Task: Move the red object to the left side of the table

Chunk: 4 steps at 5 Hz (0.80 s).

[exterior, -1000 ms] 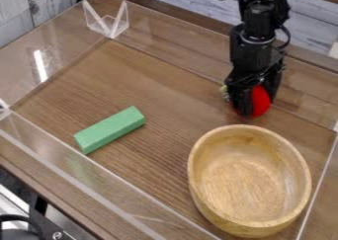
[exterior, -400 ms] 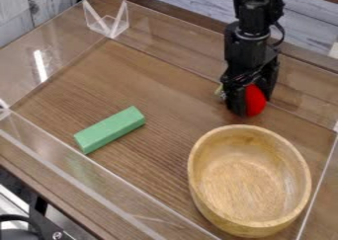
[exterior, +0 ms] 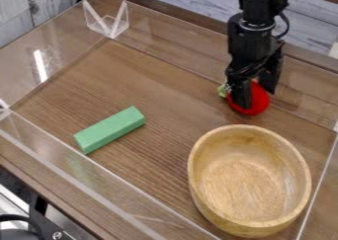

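The red object [exterior: 251, 102], a small round red toy, rests on the brown wood-grain table [exterior: 158, 81] at the far right, behind the bowl. My black gripper [exterior: 251, 89] stands directly over it, fingers pointing down and open around its top. The fingertips partly hide the toy's upper part; the red lower half shows below them.
A round light wooden bowl [exterior: 248, 179] sits at the front right, close to the toy. A green rectangular block [exterior: 110, 129] lies left of centre. Low clear acrylic walls [exterior: 53, 46] edge the table, with a clear bracket [exterior: 106, 20] at the back left.
The gripper has risen slightly and shifted a little back; the red toy now shows more fully beneath its fingertips. The block and bowl have not moved.
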Available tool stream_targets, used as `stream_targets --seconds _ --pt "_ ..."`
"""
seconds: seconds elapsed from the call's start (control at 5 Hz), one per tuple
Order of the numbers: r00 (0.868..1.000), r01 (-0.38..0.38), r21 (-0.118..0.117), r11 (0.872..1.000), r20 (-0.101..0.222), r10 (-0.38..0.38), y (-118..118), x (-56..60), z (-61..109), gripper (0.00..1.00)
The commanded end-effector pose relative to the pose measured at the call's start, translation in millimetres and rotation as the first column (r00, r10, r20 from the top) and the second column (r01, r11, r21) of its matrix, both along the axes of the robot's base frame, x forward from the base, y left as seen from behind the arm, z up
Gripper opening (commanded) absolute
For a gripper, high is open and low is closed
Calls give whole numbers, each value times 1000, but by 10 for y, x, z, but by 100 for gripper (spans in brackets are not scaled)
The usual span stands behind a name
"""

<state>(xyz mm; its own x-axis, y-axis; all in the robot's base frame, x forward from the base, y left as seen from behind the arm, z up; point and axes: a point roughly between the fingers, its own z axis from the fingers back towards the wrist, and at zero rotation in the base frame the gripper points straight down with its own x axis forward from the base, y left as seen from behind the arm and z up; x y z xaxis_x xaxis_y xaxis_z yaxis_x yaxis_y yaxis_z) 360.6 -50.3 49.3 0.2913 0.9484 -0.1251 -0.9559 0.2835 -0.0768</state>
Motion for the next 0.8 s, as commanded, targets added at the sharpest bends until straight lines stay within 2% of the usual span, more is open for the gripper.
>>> stream_targets --seconds 0.0,0.2,0.4,0.6 --pt "994 38 2 999 99 -38 -39 66 359 100" --pt "995 24 -28 999 102 -21 -50 66 453 0" --pt "994 8 -72 997 112 1 -44 68 625 0" --pt "992 4 -123 992 123 11 10 61 868 0"
